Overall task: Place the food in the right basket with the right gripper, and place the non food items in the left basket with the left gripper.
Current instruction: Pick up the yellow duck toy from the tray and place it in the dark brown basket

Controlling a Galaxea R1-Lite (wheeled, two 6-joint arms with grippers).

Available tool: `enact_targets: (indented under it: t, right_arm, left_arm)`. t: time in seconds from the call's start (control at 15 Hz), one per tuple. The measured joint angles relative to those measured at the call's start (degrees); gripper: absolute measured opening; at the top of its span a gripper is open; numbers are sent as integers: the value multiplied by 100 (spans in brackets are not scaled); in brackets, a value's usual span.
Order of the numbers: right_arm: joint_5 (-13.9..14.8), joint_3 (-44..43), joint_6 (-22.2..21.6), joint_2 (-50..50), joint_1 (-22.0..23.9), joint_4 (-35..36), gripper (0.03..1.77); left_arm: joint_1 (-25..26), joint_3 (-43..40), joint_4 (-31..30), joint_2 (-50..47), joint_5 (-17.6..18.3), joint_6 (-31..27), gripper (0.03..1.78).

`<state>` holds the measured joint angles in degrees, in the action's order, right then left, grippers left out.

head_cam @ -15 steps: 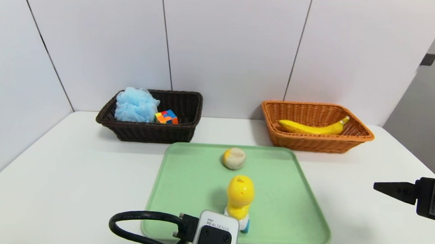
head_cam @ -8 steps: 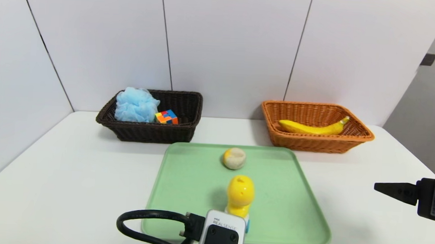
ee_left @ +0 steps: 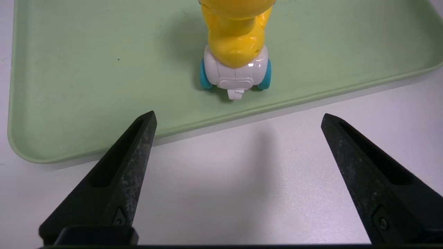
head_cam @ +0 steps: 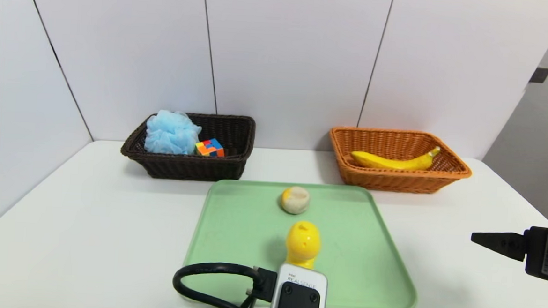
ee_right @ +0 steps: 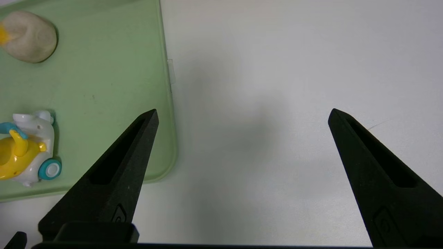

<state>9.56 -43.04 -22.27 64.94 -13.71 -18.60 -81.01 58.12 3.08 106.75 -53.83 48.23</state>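
Behind left wrist camera (head_cam: 298,300), toy's (head_cam: 302,244) base

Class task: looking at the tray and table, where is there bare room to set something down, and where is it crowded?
Free: the green tray left of the yellow toy; the table left of the tray. Crowded: the tray's middle, where the toy stands near the round bun.

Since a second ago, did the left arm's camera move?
Yes. The left wrist camera slid rightward along the green tray, now covering the yellow toy base.
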Motion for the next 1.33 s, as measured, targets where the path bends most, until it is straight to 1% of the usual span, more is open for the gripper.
enact_targets:
  t: [0.53, 0.87, 1.33]
  right_arm:
    - [-5, 7, 0, -2, 2, 0, 169]
    - [-2, 46, 4, -24, -4, 0, 169]
    - [6, 51, 9, -30, -15, 0, 169]
  left_arm:
    - [174, 182, -9, 133, 0, -77, 169]
    - [408, 193, -22, 262, 0, -157, 169]
    - [529, 563, -28, 482, 1, -226, 169]
